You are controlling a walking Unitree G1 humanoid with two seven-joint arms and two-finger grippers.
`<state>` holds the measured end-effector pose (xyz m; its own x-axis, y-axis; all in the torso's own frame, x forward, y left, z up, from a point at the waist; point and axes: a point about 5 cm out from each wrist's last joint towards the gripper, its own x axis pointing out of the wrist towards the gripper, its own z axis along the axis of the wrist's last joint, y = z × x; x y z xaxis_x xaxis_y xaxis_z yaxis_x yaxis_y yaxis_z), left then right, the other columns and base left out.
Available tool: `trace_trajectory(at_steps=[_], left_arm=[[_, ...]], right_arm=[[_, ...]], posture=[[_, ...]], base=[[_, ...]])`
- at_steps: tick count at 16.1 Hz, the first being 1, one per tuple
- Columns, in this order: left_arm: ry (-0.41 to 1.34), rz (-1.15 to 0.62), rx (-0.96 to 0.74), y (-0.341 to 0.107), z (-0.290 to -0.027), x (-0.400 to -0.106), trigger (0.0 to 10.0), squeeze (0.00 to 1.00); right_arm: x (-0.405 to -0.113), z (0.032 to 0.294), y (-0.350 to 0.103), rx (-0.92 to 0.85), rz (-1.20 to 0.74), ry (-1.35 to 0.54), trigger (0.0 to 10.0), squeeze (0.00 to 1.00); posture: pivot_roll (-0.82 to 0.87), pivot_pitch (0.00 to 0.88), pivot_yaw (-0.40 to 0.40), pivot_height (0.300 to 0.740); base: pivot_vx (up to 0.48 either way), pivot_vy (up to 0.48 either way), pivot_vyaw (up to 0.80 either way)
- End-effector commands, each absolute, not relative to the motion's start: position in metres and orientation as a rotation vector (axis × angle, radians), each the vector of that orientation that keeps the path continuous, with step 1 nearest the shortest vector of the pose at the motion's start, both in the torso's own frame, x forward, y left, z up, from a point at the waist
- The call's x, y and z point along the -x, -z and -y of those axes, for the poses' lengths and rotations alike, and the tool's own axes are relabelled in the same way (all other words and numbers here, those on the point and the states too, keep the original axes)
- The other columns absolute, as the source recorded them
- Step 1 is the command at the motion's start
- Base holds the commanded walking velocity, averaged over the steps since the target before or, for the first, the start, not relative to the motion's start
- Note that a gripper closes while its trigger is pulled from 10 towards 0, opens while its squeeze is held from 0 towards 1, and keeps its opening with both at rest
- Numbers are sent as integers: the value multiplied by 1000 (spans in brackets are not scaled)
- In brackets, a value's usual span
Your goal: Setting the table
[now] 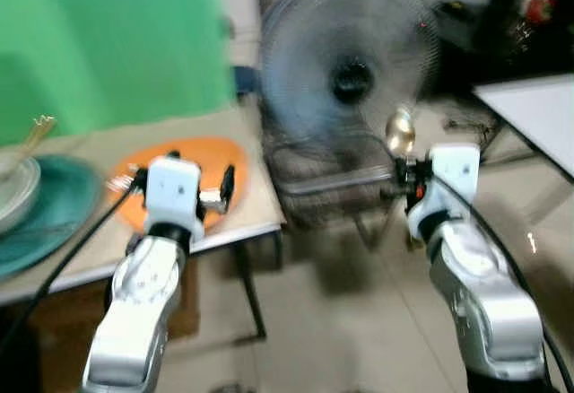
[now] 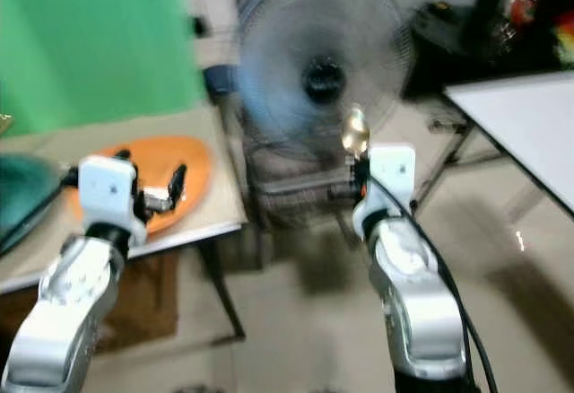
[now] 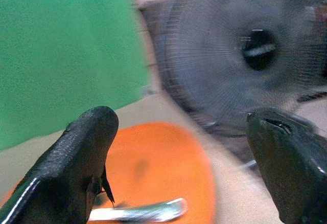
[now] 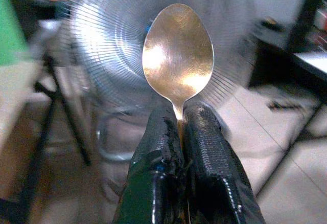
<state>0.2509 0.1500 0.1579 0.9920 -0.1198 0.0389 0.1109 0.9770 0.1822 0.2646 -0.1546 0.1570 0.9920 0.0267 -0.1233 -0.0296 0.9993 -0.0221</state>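
My right gripper (image 4: 180, 115) is shut on the neck of a golden metal spoon (image 4: 178, 50), bowl pointing up. It is held in the air off the table's right end, in front of a standing fan (image 1: 350, 56). My left gripper (image 1: 182, 182) stands open above an orange oval mat (image 1: 229, 155) on the beige table (image 1: 256, 218), with nothing between its fingers. In the left wrist view a silver utensil (image 3: 138, 211) lies on the orange mat (image 3: 153, 157). The pictures are blurred.
A teal mat (image 1: 54, 209) with a pale bowl (image 1: 13, 191) and a golden utensil (image 1: 38, 131) lies at the table's left. Behind is a green screen (image 1: 108, 34). A white table (image 1: 538, 110) stands at the right, with tiled floor (image 1: 359, 321) between.
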Motion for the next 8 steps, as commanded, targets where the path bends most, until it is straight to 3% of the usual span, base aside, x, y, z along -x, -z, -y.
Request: trace_trajectory(at_steps=[1, 8], left_arm=[[129, 54, -191, -158, -148, -252, 10000, 0], [115, 94, -176, -163, -144, -266, 10000, 0]], right_arm=[[-262, 162, -155, 8, -136, 24, 10000, 0], [-263, 172, -160, 40, -112, 65, 10000, 0]], posture=[[64, 0, 32, 740], [17, 0, 35, 740]], base=[[0, 0, -800], [0, 0, -800]])
